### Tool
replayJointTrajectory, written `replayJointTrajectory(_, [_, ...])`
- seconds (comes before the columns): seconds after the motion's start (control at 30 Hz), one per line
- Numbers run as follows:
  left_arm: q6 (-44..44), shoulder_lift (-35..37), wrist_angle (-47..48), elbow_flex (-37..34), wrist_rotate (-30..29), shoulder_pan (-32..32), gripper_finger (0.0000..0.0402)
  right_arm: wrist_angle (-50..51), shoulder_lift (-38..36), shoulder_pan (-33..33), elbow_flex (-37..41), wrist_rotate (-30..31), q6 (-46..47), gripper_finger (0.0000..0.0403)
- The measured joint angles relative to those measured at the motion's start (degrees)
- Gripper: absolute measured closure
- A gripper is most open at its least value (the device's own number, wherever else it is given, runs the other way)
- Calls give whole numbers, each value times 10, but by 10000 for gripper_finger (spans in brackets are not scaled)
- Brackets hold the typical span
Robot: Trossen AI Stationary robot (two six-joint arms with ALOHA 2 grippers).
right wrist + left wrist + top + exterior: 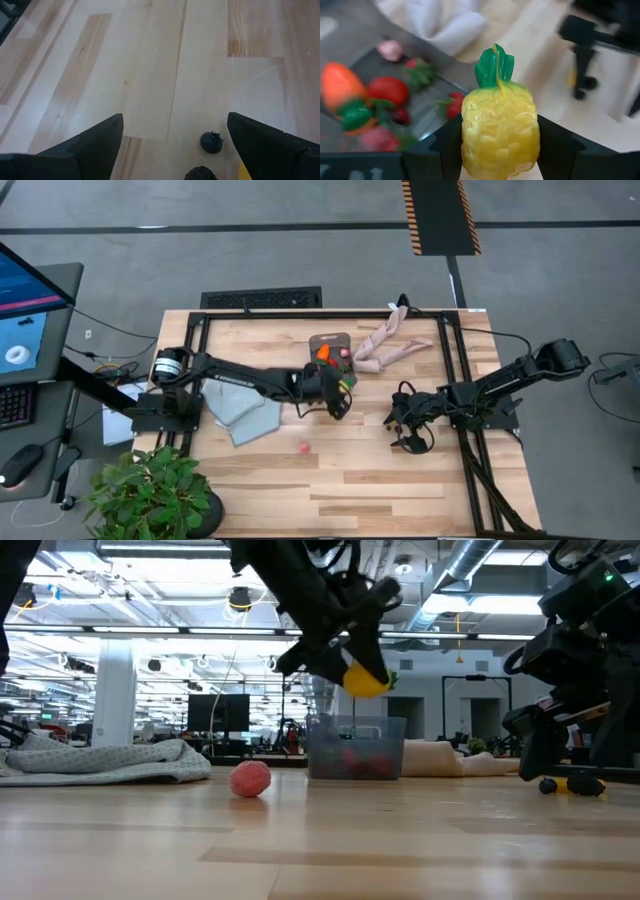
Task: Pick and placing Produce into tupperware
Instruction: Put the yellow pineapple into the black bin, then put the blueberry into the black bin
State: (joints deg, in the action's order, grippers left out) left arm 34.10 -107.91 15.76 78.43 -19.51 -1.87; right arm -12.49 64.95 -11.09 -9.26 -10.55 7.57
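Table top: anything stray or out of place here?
One pink-red fruit lies alone on the bare wood, apart from the tupperware. A dark berry sits by the right gripper. The left gripper holds a pineapple.

The left claw (343,394), clamped on a yellow toy pineapple (365,679), hangs above the worktop (400,480) just beside the tupperware (330,348). The tub's open top is partly hidden from above by the claw, and fruit already covers part of its floor. A beige limp object (392,340) lies against the tub's right side and a grey cloth (240,412) spreads under the left arm. The near half of the worktop is mostly bare, with one pink berry (303,447) on it. The right claw (408,425), fingers spread, sits low to the right, with a dark berry (211,141) between them.
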Motion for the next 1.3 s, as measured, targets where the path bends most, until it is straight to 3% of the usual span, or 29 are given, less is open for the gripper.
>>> replayJointTrajectory(0.43, [-35, 3, -15, -6, 62, 111, 213, 0, 0, 0, 0, 0, 0, 23])
replayJointTrajectory(0.8, [-51, 3, -92, -47, 94, 120, 76, 0, 0, 0, 0, 0, 0, 23])
replayJointTrajectory(1.07, [-97, 14, -155, -47, 129, 119, 63, 0, 0, 0, 0, 0, 0, 23])
replayJointTrajectory(1.3, [-148, 25, -238, -47, 263, 127, 62, -1, 0, 0, 0, 0, 0, 23])
